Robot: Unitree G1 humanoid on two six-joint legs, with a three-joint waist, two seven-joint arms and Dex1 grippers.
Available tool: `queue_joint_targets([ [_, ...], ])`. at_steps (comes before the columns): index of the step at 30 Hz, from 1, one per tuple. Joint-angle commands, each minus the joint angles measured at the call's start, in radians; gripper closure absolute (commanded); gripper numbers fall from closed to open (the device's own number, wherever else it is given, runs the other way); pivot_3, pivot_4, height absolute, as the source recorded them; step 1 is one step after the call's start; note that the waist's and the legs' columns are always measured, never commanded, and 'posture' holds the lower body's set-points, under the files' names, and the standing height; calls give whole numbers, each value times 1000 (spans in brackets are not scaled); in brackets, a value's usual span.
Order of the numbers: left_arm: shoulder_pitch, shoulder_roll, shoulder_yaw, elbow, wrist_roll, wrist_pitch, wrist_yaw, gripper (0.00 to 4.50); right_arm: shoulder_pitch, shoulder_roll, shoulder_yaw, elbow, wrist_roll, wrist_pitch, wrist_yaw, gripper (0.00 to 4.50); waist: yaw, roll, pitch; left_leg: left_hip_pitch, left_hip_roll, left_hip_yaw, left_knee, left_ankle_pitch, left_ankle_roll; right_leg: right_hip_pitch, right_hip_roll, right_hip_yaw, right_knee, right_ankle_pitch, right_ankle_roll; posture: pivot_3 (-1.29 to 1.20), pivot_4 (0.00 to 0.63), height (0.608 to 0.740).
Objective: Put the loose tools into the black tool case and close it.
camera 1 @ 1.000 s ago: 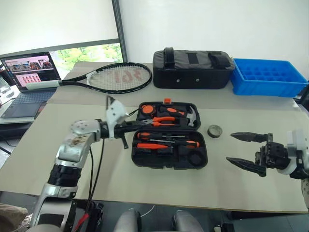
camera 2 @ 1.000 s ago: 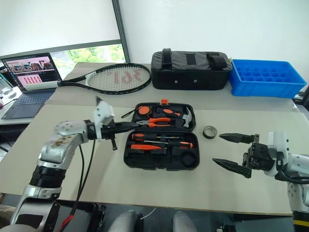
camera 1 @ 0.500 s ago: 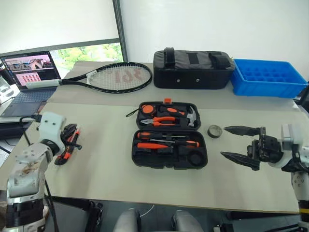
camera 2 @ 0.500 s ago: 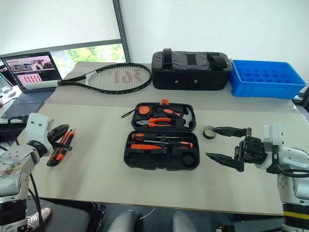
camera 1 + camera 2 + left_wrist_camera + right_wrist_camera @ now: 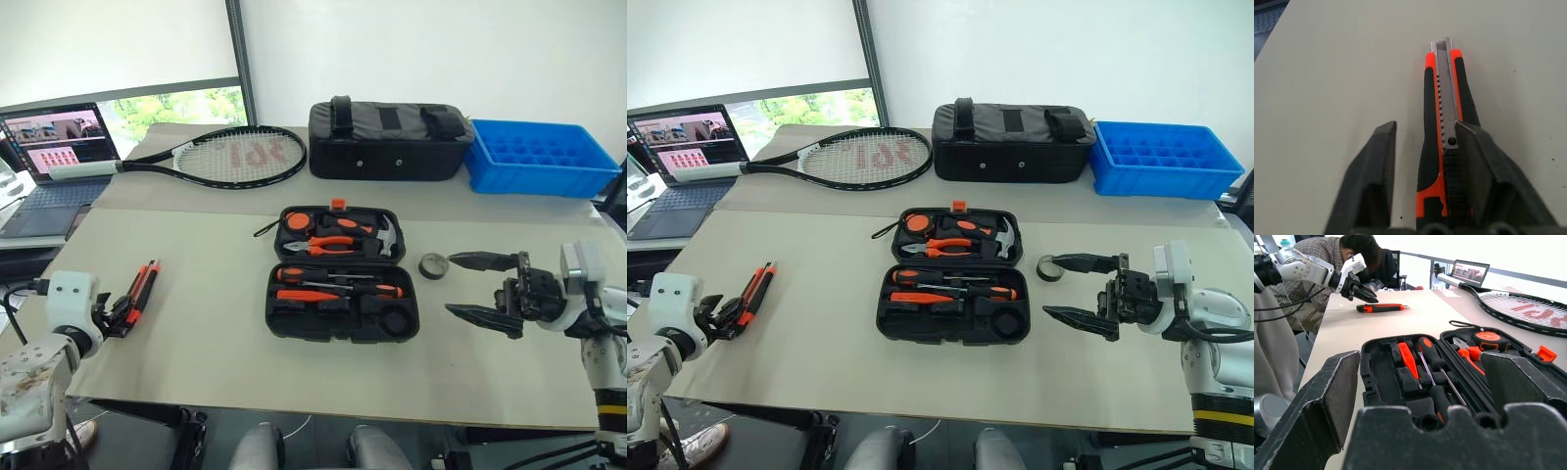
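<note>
Black tool case [image 5: 342, 272] lies open mid-tabletop [image 5: 216, 333], rounded clamshell w/ orange latch at its far edge, orange-black screwdrivers and pliers seated in the moulded slots. Left gripper [image 5: 1425, 147]: jaws partly open, utility knife [image 5: 140, 291] lying flat btwn them near the tabletop's left edge, one finger against it, not clamped. Right gripper [image 5: 477, 286]: jaws wide open, holding nothing, just beside 1 dark tape roll [image 5: 434, 264] right of the case; 1 knife, 1 roll loose.

Matt plastic tool case [image 5: 342, 274], glossy-looking knife [image 5: 1444, 132] with metal spine, perhaps
</note>
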Motion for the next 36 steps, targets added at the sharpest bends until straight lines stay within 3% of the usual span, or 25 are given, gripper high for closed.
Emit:
queue_joint_targets([
  [1, -2, 18, 3, 28, 4, -54, -6, 877, -4, -20, -22, -35, 11, 11, -8, 0, 0, 0, 0, 0, 0, 0, 0, 0, 0, 0, 0, 0, 0, 0, 0, 0, 150, 707],
  [3, -6, 25, -11, 56, -2, -47, -22, 165, -4, -24, -24, -48, 14, 20, -17, 0, 0, 0, 0, 0, 0, 0, 0, 0, 0, 0, 0, 0, 0, 0, 0, 0, 150, 707],
  [4, -9, 27, -15, 67, -7, -42, -29, 69, -4, -26, -25, -53, 15, 24, -21, 0, 0, 0, 0, 0, 0, 0, 0, 0, 0, 0, 0, 0, 0, 0, 0, 0, 150, 707],
  [13, -34, 68, -87, 184, -13, -41, -119, 69, 4, -36, -30, -74, 21, 38, -36, 0, 0, 1, -1, 0, 0, 1, 0, 0, 0, 0, 0, 0, 0, 0, 0, 0, 150, 707],
  [16, -37, 63, -85, 212, -18, -33, -121, 774, 9, -41, -36, -80, 24, 44, -38, 0, 2, 2, -1, 0, 0, 1, 0, 0, 0, 0, -1, 0, 0, 0, 0, 0, 150, 707],
  [21, -15, 72, -90, 226, -19, -50, -127, 2541, 23, -42, -44, -89, 27, 49, -35, 0, -1, 3, -2, 0, 0, 1, 0, 0, 0, 0, -1, 0, 0, 0, 0, 0, 150, 707],
  [22, -13, 73, -87, 226, -18, -59, -125, 2706, 26, -42, -45, -90, 27, 49, -35, 0, -4, 3, -2, 1, 0, 1, 0, 0, 0, 0, -1, 0, 1, 0, 0, 0, 150, 707],
  [31, -96, 85, -100, 10, -172, -170, -315, 2721, 38, -46, -53, -96, 19, 49, -34, 0, -2, -3, 0, -1, 0, 0, 0, 0, 0, -1, 0, -2, 1, 0, -1, 0, 150, 707],
  [36, -255, 146, -301, -86, -183, -190, -510, 2721, 56, -46, -63, -93, 8, 37, -38, 0, 8, -2, 0, -3, -1, 0, 0, 0, 0, -1, -1, -3, -1, 0, 0, 0, 150, 707],
])
